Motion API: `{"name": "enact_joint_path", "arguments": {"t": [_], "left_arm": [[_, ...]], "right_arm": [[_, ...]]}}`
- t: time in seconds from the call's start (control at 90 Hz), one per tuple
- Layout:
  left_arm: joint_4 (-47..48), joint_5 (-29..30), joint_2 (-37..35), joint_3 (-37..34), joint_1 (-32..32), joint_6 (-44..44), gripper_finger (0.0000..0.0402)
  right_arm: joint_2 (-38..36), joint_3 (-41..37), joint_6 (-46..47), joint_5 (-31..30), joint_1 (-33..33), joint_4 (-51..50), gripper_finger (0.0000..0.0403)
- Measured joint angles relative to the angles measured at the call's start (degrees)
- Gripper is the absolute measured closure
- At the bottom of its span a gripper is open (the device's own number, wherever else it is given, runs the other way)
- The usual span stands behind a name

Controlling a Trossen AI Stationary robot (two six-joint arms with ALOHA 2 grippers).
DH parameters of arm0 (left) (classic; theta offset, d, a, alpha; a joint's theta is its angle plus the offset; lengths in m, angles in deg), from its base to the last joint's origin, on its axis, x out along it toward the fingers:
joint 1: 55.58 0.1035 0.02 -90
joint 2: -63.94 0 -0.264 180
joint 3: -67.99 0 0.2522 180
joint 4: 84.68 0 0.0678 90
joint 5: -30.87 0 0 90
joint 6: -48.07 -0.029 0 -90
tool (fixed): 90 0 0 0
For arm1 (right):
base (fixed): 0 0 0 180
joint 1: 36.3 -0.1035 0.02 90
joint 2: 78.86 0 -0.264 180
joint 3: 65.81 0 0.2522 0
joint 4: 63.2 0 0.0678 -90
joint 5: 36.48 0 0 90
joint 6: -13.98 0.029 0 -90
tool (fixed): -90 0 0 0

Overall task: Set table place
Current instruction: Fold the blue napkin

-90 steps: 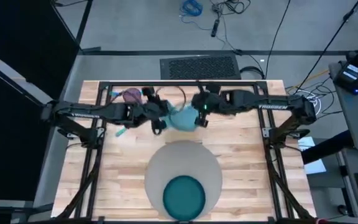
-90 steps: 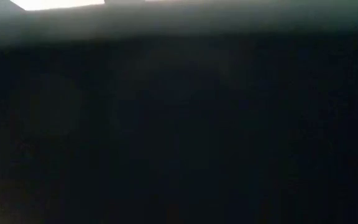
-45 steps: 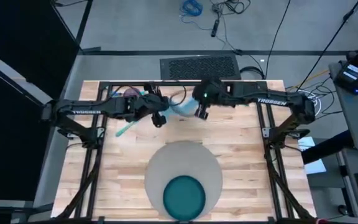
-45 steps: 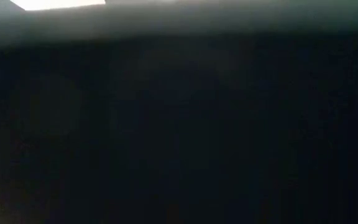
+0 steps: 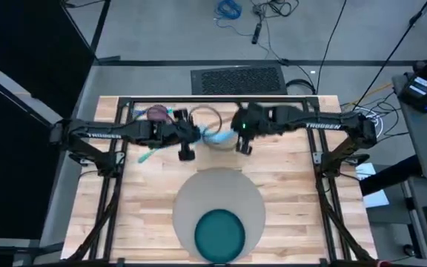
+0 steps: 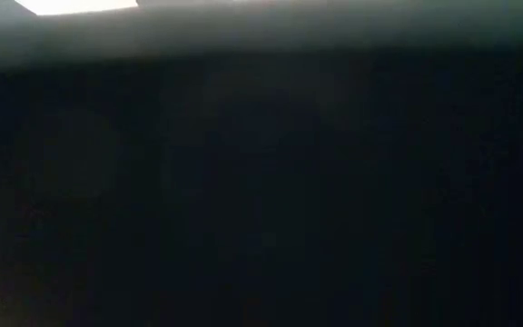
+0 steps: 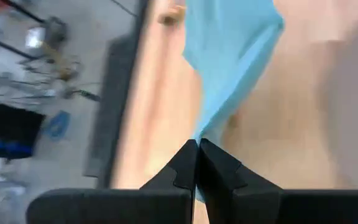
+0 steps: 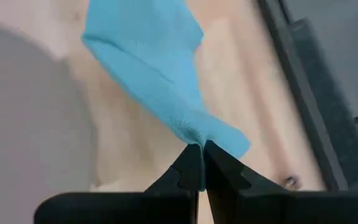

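The light blue napkin (image 5: 215, 136) hangs between my two grippers over the far middle of the table (image 5: 288, 185). My left gripper (image 5: 186, 150) is shut on its left end and my right gripper (image 5: 242, 144) on its right end. Nearer the front edge lies the round grey placemat (image 5: 219, 189), and the dark teal plate (image 5: 219, 233) rests flat on its near part. The low view is dark and shows nothing of these. My left gripper pinches a corner of the napkin (image 7: 202, 132) between its two fingertips, coming from above with the fingers pointing down. The cloth drops away below the fingers toward the table. My right gripper pinches the opposite corner (image 8: 196, 138) between its fingertips, also from above. There the cloth bunches into a fold and falls below the fingers.
At the far left lie a purple object (image 5: 156, 113) and a teal utensil (image 5: 148, 154). The black frame rail (image 5: 221, 99) runs along the far edge. Bare wood shows on both sides of the placemat.
Both grippers, shut on the napkin, went toward the table's far edge and then came back toward the near side, ending a little farther apart. The napkin, a broad bunch a second ago, now shows as a narrower strip between them.
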Motion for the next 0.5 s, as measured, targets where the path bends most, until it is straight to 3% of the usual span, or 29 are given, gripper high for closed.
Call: {"name": "enact_joint_path", "arguments": {"t": [0.267, 0.5], "left_arm": [[-0.1, -1.8, 6.4, -2.4, -7.5, 4.6, 0.0401], [-1.3, -1.8, 12.7, -2.4, -9.8, 7.0, 0.0401]], "right_arm": [[0.0, -8.8, 7.5, 2.8, -4.9, 3.0, 0.0403], [0.0, -13.9, 10.9, 7.5, -7.7, 10.3, 0.0403]]}}
